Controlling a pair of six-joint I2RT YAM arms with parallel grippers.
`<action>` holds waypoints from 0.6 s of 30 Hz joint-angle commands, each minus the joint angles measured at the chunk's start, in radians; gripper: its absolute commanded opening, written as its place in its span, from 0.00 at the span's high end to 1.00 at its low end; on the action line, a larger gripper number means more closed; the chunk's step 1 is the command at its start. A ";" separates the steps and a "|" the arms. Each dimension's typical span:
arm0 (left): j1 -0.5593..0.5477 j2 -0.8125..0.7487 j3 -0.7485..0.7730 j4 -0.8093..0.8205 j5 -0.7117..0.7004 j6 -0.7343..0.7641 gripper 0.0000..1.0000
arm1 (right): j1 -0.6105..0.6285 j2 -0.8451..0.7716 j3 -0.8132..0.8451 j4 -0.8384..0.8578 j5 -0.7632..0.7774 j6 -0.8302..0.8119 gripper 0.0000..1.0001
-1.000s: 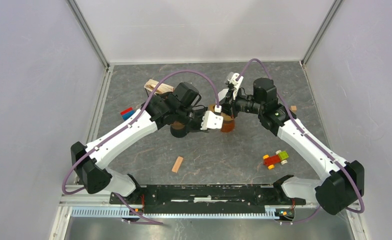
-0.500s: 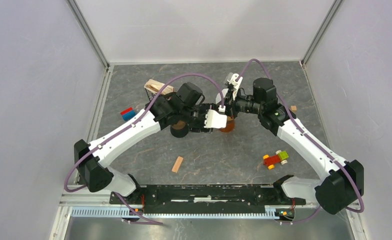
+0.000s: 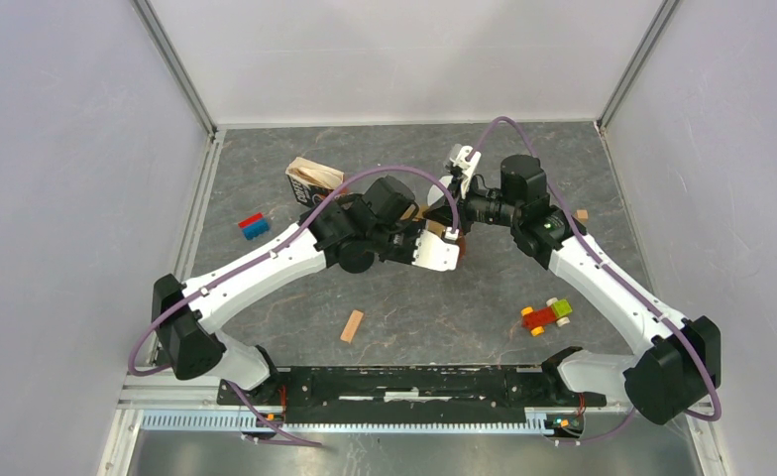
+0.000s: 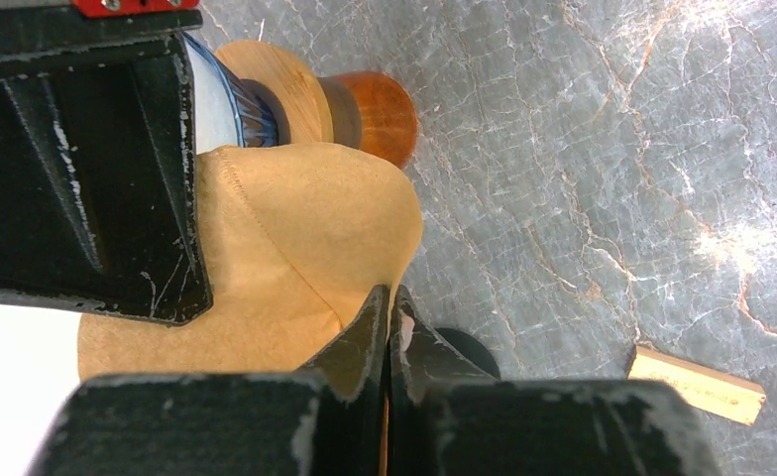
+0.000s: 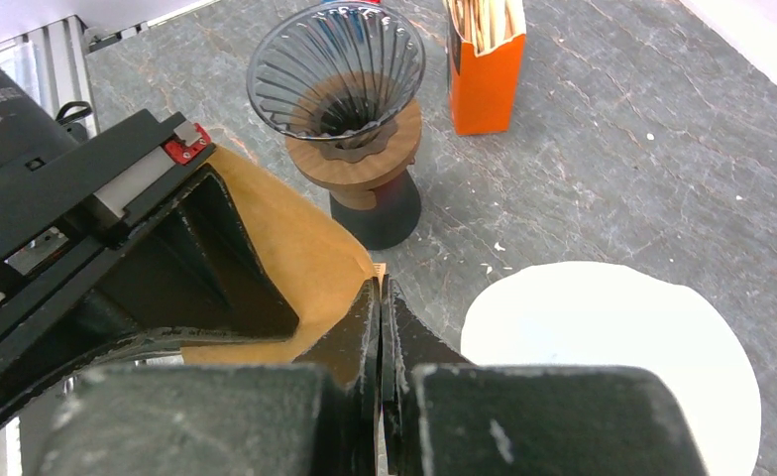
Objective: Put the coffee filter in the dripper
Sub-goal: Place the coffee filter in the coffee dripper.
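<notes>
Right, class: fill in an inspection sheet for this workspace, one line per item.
Surface: grey marbled tabletop, a few white specks.
Job's things: brown paper coffee filter pinched between both arms; ribbed glass dripper on wooden collar, upright, empty.
Clutter: orange box of coffee filters; white round disc; red-yellow-green toy car; small wooden block; red-and-blue block.
Grippers: left gripper and right gripper both shut on the filter.
Cables: purple cables looped above both arms.
Surroundings: pale walls, metal corner posts.

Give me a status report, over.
Both shut on coffee filter: left gripper, right gripper. Filter not yet in dripper. Dripper cone empty, unobstructed.
</notes>
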 commanded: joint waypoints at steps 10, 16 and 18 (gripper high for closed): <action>-0.008 -0.040 -0.062 0.045 -0.047 0.020 0.80 | -0.006 -0.002 0.040 0.001 0.087 0.002 1.00; -0.008 -0.047 -0.058 0.053 -0.051 -0.009 0.50 | -0.008 -0.002 0.037 0.007 0.062 -0.006 1.00; -0.008 -0.051 -0.043 0.057 -0.049 -0.036 0.41 | -0.007 -0.007 0.028 0.014 0.055 -0.013 1.00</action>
